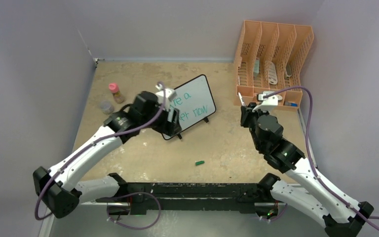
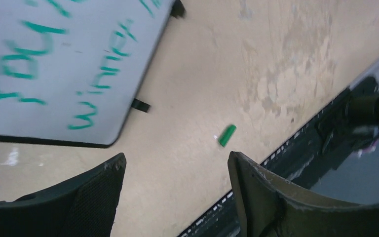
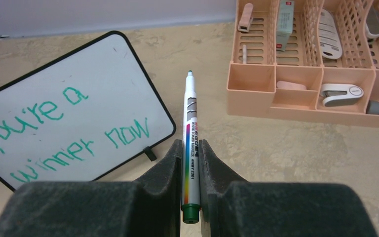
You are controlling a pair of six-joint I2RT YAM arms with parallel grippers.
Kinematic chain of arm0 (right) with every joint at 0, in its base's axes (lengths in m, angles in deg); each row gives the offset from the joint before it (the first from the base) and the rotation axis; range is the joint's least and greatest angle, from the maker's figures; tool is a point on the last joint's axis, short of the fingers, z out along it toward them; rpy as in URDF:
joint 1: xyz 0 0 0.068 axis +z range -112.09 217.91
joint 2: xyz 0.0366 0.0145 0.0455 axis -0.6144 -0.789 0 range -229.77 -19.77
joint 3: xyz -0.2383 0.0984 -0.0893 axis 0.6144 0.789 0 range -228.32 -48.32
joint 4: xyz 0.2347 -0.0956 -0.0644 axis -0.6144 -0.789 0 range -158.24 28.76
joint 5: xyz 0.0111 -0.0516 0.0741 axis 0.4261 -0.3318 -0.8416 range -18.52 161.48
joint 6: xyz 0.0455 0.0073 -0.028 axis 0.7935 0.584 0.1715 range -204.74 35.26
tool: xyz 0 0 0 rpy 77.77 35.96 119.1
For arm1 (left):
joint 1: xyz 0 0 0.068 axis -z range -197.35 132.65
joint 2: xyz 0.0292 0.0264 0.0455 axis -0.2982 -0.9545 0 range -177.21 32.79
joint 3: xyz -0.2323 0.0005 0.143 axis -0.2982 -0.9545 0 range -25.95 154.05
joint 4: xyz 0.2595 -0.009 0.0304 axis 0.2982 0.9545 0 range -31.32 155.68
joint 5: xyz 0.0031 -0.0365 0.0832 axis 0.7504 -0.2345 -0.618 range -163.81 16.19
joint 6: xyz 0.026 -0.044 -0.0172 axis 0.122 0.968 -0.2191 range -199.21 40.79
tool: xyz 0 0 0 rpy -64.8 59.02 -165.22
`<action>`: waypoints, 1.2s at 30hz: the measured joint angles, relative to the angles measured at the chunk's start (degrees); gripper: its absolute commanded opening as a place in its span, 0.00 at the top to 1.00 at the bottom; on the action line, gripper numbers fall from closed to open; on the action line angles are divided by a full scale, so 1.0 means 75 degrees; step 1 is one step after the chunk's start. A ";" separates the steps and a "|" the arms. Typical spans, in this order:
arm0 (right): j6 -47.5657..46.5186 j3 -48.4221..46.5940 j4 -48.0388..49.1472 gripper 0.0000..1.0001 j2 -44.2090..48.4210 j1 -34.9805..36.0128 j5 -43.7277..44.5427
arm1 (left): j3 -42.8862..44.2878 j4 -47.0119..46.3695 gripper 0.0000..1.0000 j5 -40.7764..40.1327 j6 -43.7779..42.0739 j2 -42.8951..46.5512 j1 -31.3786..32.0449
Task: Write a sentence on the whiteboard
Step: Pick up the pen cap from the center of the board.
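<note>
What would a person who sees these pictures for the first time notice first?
The whiteboard at the centre draws the eye, with its teal sentence "you're a winner now". The right end effector is shut on an uncapped marker, in front of the orange file rack at far right. A small green piece lies before the board.

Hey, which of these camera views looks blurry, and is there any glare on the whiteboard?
Left wrist view: motion-blurred, the sentence smeared across the whiteboard. Right wrist view: sharp, with crisp print on the marker. Top view: soft, even light, no glare on the board, only faint shadows.
</note>
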 measured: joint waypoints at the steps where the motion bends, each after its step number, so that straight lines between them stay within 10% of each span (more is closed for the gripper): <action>1: 0.0000 0.0029 -0.0020 1.00 0.0035 0.0000 0.0038 | 0.0050 0.0085 0.28 -0.0239 0.0020 -0.0175 0.0460; 12: 0.0038 0.0321 -0.0149 1.00 0.0364 0.0000 0.0560 | 0.0737 0.0402 0.38 -0.1722 0.0023 -0.2981 0.3649; 36: 0.0082 0.0420 -0.0140 1.00 0.0612 0.0000 0.0833 | 0.1346 -0.0099 0.56 -0.1239 -0.0740 -0.5537 0.4287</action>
